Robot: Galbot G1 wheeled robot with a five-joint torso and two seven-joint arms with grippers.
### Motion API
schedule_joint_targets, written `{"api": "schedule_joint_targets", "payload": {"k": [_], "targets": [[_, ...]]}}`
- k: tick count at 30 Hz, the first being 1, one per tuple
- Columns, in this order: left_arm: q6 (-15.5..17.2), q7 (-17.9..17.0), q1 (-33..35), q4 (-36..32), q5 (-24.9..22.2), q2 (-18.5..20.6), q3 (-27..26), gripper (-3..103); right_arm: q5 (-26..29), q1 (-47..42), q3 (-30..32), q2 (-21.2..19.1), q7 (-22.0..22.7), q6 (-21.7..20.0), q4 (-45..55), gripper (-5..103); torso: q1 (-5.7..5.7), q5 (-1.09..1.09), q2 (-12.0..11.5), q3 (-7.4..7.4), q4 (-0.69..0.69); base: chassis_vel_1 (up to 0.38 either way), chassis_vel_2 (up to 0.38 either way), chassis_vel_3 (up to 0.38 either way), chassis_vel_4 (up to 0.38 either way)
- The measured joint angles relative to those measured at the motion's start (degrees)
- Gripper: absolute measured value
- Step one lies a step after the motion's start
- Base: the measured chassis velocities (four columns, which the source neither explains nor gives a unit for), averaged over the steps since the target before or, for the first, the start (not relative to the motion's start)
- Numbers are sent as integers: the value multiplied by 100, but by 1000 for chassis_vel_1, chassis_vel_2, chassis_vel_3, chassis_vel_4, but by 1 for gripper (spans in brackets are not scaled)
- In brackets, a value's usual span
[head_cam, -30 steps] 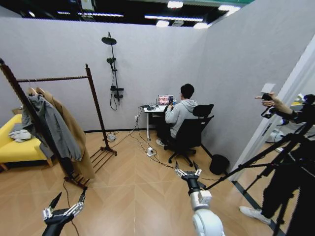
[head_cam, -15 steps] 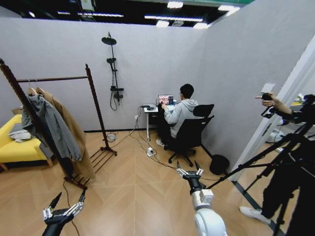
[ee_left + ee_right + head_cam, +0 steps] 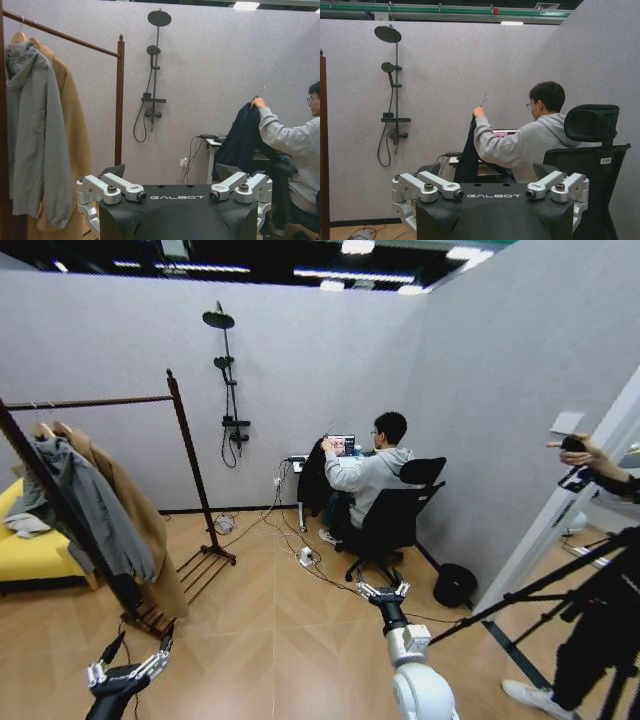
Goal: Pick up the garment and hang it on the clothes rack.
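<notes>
The garment [image 3: 314,478] hangs limp and dark from a person's raised hand [image 3: 326,444], well ahead of my right pincer [image 3: 383,592] and a little to its left, in front of the small counter [image 3: 300,462] against the far wall; the metal hook [image 3: 483,99] sticks up above that hand, and the person sits in a black office chair [image 3: 393,520] straight beyond the same pincer. The rack [image 3: 185,445] stands well apart from the garment, ahead of my left pincer [image 3: 128,658] and slightly to its left, its top bar carrying a grey jacket [image 3: 85,502] and a tan coat [image 3: 135,520] that hang touching each other near the bar's left end. My left pincer is well above the wood floor [image 3: 270,640], released, fingers spread and grasping nothing. My right pincer sits farther forward over the floor, also released with fingers apart, nothing between them. A shower fitting [image 3: 228,380] is fixed to the wall beyond both pincers, between rack and counter. A yellow sofa [image 3: 35,555] lies to the far left of my left pincer, behind the rack.
</notes>
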Motion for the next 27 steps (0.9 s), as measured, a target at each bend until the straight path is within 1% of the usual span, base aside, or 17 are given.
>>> {"api": "schedule_joint_targets", "payload": {"k": [2,4,7,9,10,11,13,14,16,17,18,19,21,22,24,27], "targets": [[0,0,0,0,0,0,0,100,4,0,5,-2,-1,2,-5,100,0,-2,0,0,0,-260,286,287,-282],[0,1,0,0,0,0,0,100,9,1,10,-2,-7,3,-7,100,-1,1,1,-1,1,-326,286,287,-317],[0,0,0,0,0,0,0,100,17,16,25,-10,-28,4,-23,100,-1,-3,0,-1,1,-314,332,329,-309],[0,1,0,0,0,0,0,100,18,33,26,-7,-59,7,-49,100,0,5,0,0,2,-326,350,355,-370],[0,1,0,0,0,0,0,100,18,33,26,-7,-59,7,-49,100,0,5,0,0,2,-347,372,358,-383],[0,-1,-1,0,0,0,0,100,18,38,25,-4,-85,8,-55,100,-1,-6,0,-1,0,-375,356,358,-367],[0,-2,-1,0,0,0,0,100,18,44,23,-3,-105,11,-68,100,0,-2,0,0,0,-355,376,374,-367],[0,2,0,0,0,0,0,100,18,45,25,-7,-118,12,-74,100,1,6,-1,1,2,-355,414,347,-367],[0,0,0,0,0,0,0,100,15,44,17,-7,-134,13,-75,100,0,3,-1,0,2,-369,414,407,-352],[0,-2,0,0,0,0,0,100,12,34,9,-9,-144,16,-74,100,0,-4,0,-1,0,-371,333,357,-370],[0,-2,0,0,0,0,0,100,12,34,9,-9,-144,16,-74,100,0,-4,0,-1,0,-371,333,357,-370],[0,1,0,0,0,0,1,100,11,29,10,-9,-155,16,-75,100,1,5,-1,0,2,-318,365,357,-354],[0,0,0,-1,0,0,-1,100,9,28,8,-8,-161,16,-75,100,1,8,-1,0,2,-318,355,330,-354],[1,-1,0,1,0,0,0,100,6,30,6,-9,-169,18,-76,100,-1,-7,0,-1,1,-366,344,367,-343],[1,-1,0,0,0,-1,0,100,5,47,10,-46,-183,18,-77,100,0,3,0,0,2,-343,362,344,-354],[0,-1,-1,0,0,0,0,100,5,77,9,-73,-197,15,-77,100,0,6,0,-1,1,-338,340,337,-343]]}}
